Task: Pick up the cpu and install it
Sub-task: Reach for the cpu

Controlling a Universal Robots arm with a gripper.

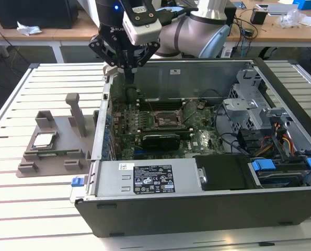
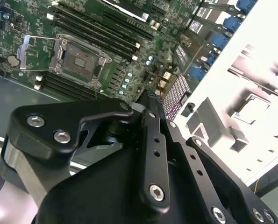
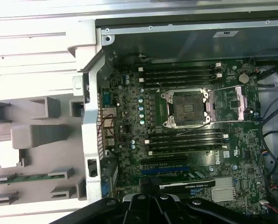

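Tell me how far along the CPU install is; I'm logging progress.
Nothing is done yet: the cpu lies in the grey tray. The gripper, empty, hangs over the computer case wall. The motherboard socket stands open and empty; pickup and seating are both left.

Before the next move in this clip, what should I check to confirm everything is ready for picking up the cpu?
1. The cpu lies flat in the grey tray: ok.
2. The gripper is free: ok, shut on nothing.
3. The gripper is above the cpu: not ok, it hangs over the case wall, to the exterior view's right of the tray.
4. The socket is ready: ok, its cover plate is folded back and the seat looks bare.
5. The cpu's corner mark is matched to the socket: cannot tell.
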